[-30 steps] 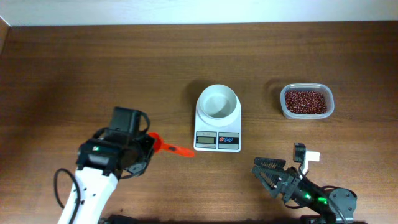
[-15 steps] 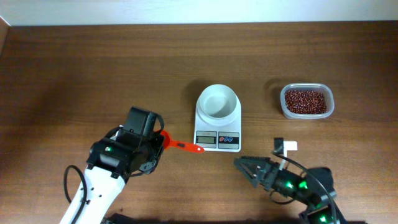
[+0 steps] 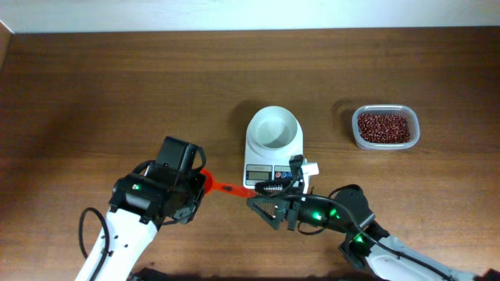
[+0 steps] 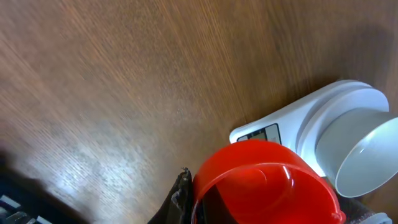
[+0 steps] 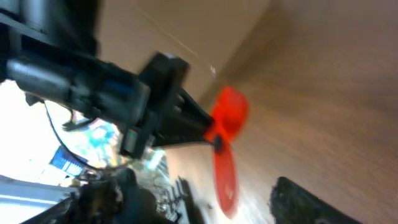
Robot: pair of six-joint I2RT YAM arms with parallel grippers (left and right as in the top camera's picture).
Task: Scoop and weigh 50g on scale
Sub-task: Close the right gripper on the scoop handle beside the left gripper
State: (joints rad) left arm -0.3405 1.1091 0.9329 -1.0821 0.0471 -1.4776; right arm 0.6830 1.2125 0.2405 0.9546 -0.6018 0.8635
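Overhead: the left pincer (image 3: pixel 197 186) is clamped on the bowl end of the orange scoop (image 3: pixel 226 187). The scoop's handle runs left to right along the near side of the table. Its free tip lies just left of the right pincer (image 3: pixel 264 204), which is empty with jaws apart at the near edge of the scale (image 3: pixel 273 148). The beans (image 3: pixel 383 126) sit in the clear tub (image 3: pixel 416 129) at far right, well apart from the scoop. The right arm is nearer them, so a handover looks likely. Only the left wrist view shows the scoop (image 4: pixel 261 180) is empty. The blurred right wrist view shows its handle (image 5: pixel 225 168) pointing toward the camera
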